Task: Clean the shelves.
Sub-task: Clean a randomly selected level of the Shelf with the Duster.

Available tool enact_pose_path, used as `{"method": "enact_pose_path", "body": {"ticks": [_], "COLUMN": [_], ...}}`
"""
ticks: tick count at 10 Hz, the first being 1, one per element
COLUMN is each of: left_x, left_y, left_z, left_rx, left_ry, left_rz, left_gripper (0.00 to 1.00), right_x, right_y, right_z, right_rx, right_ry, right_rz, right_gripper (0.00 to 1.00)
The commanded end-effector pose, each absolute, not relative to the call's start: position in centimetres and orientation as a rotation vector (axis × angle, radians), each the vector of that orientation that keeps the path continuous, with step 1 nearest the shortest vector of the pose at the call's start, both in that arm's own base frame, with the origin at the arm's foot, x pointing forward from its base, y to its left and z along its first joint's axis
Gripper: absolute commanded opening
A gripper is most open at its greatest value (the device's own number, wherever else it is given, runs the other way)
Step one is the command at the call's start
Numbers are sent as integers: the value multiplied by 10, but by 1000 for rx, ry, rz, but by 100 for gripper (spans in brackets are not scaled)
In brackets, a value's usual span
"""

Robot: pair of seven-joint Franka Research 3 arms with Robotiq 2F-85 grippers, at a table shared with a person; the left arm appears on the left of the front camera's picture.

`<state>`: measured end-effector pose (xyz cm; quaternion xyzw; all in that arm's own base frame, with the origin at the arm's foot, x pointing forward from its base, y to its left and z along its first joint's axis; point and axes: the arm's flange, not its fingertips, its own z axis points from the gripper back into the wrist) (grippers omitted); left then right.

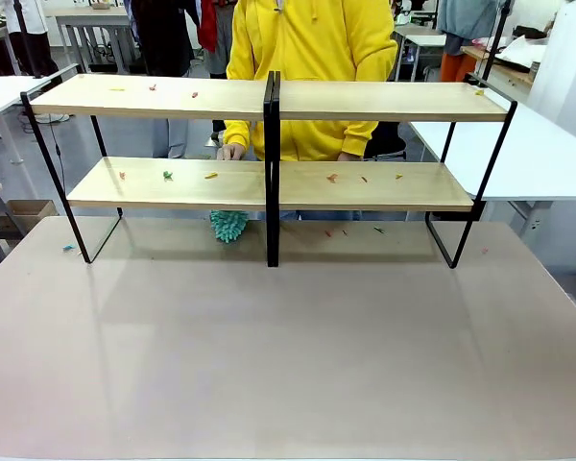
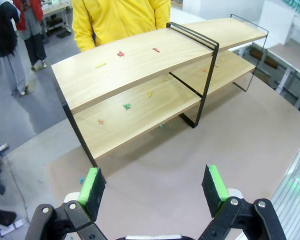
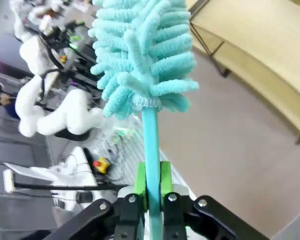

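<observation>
Pale pinkish worktop point(image 1: 288, 365) spreads out ahead of the left jaws, which stand wide apart with nothing between their green pads point(image 2: 91, 186). Beyond that bare stretch, well ahead of them, stand the shelves point(image 2: 140, 65). They have two tiers of light wood boards on a thin black frame, dotted with small coloured scraps point(image 2: 127, 106). A person in a yellow top point(image 2: 115, 20) stands past the shelves' far side. The right jaws are clamped tight on the thin stick of a teal duster point(image 3: 145, 75), whose fluffy head rises straight ahead of them. From these jaws the shelves lie farther off, up and to the right of that head, across more worktop.
</observation>
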<state>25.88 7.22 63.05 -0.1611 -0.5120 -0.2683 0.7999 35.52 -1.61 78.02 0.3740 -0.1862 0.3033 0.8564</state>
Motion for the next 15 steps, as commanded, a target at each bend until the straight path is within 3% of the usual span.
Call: {"method": "enact_pose_path", "body": {"ticks": [1, 2, 4, 5, 8, 13, 15], "left_x": [260, 260, 260, 260, 260, 260, 260], "left_y": [72, 72, 72, 72, 72, 72, 72], "left_z": [631, 631, 631, 631, 631, 631, 631], "left_rx": [-350, -350, -350, -350, -350, -350, -350], "left_ry": [-1106, -1106, -1106, -1106, -1106, -1106, -1106], "left_rz": [-576, -576, -576, -576, -576, -576, -576], "left_gripper": [100, 100, 100, 100, 100, 100, 100], "right_x": [335, 322, 314, 318, 315, 397, 410], "right_y": [-40, -46, -53, -49, -52, 19, 26], "right_z": [791, 791, 782, 800, 797, 752, 746], "right_rx": [630, 605, 565, 599, 584, 249, 191], "right_ry": [-479, -479, -527, -461, -468, -230, -179], "right_rz": [745, 858, 756, 810, 805, 380, 352], "right_gripper": [12, 12, 12, 12, 12, 12, 12]}}
